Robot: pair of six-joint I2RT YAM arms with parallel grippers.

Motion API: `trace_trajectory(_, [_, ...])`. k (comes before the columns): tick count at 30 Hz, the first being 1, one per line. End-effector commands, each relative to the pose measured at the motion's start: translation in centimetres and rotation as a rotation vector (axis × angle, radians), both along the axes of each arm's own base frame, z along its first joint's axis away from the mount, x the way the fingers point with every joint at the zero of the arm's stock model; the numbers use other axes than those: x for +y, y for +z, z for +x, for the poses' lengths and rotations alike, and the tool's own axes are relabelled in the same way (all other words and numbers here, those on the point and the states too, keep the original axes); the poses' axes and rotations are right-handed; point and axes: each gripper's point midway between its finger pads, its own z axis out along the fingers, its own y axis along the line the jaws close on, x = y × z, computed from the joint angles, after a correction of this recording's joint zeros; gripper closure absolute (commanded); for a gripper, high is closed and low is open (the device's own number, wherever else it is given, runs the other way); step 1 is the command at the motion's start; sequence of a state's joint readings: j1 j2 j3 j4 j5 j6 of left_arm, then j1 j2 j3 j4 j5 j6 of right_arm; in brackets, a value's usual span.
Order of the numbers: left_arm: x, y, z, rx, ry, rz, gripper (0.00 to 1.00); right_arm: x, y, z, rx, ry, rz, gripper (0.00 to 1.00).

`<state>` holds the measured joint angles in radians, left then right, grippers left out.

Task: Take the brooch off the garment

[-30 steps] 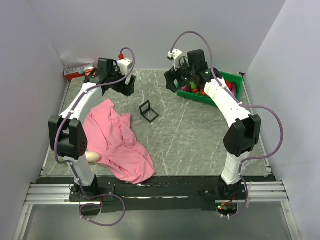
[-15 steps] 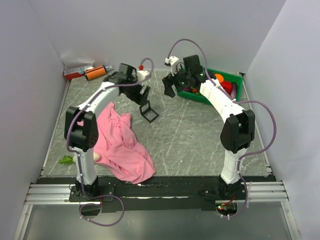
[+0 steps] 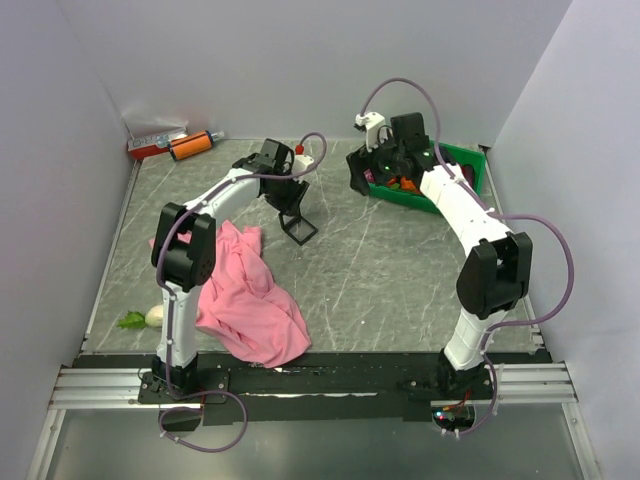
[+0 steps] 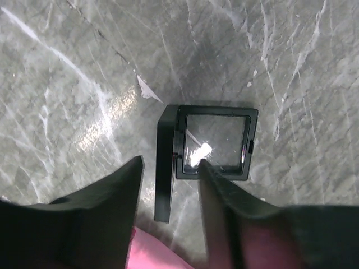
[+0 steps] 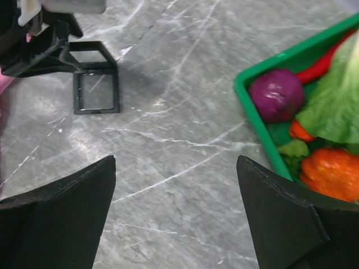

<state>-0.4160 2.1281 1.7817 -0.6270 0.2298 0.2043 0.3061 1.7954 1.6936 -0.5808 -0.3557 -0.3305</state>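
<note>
L tool closing on frame; R tool spread near bin.

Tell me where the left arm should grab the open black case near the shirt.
On the case, probably take the raised panel: it stands up from the table as a thin wall, while the windowed panel lies flat. Come straight down, left fingers one on each face.

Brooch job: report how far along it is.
Done: nothing that shows; the black case is empty. In hand: the left gripper is closing on that case; the right gripper is open, empty. Left: no brooch shows on the garment, which lies crumpled, untouched.
</note>
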Motion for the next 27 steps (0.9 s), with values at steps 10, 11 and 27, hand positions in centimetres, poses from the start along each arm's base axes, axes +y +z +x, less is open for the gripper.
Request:
trace_trajectory(10, [1.2,4.5,1.6,-0.071,-0.039,-0.002,0.86,-1.3,2.0,1.3,-0.043,-0.066,0.043,0.06])
trace_trajectory(11, [2.3,5.6,2.3,-0.096,-0.04,0.001,0.9,-1.1,1.9,1.4,-0.041,-0.063,0.043,0.06])
trace_trajectory(27, [32.1,14.0,-0.1,-0.198,-0.38,0.538,0.99,-0.1,0.5,1.7,0.011,-0.032,0.062,0.05])
